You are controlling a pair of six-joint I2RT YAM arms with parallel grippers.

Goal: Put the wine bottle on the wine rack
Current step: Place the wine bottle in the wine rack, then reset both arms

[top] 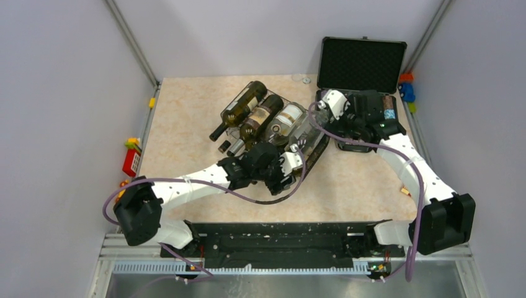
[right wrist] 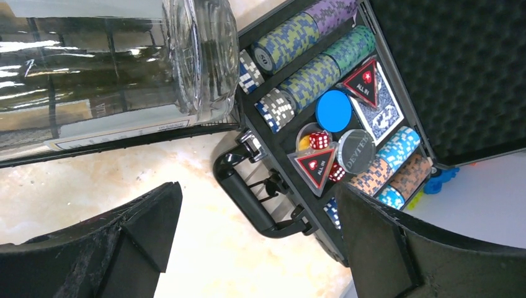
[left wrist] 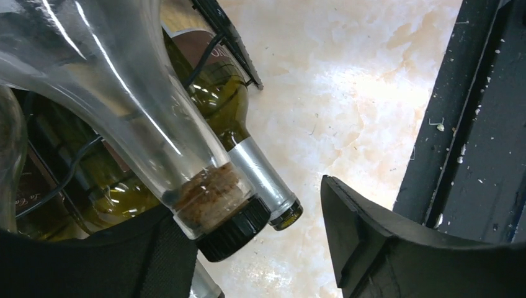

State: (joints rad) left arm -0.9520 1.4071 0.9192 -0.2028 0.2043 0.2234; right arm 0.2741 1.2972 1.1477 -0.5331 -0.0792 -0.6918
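Barely vis. wine rack (top: pixel 317 149), wine bottle (left wrist: pixel 124 93) cropped, left tool (left wrist: pixel 248 208), right tool (right wrist: pixel 257 189) both spread wide

The overhead view is softly, evenly lit from above; shadows on the table (top: pixel 186 124) are faint, and detail is sharp to the edges. In the left wrist view the tabletop washes out to near white around 1 o'clock. White glare streaks the clear wine bottle (left wrist: pixel 105 81) at 10 o'clock, and the fingers (left wrist: pixel 403 248) of the left gripper (left wrist: pixel 248 205) are dark and soft at 5 and 7 o'clock. In the right wrist view reflections band the bottle's glass at 10 o'clock; the poker chips (right wrist: pixel 310 74) are crisp.
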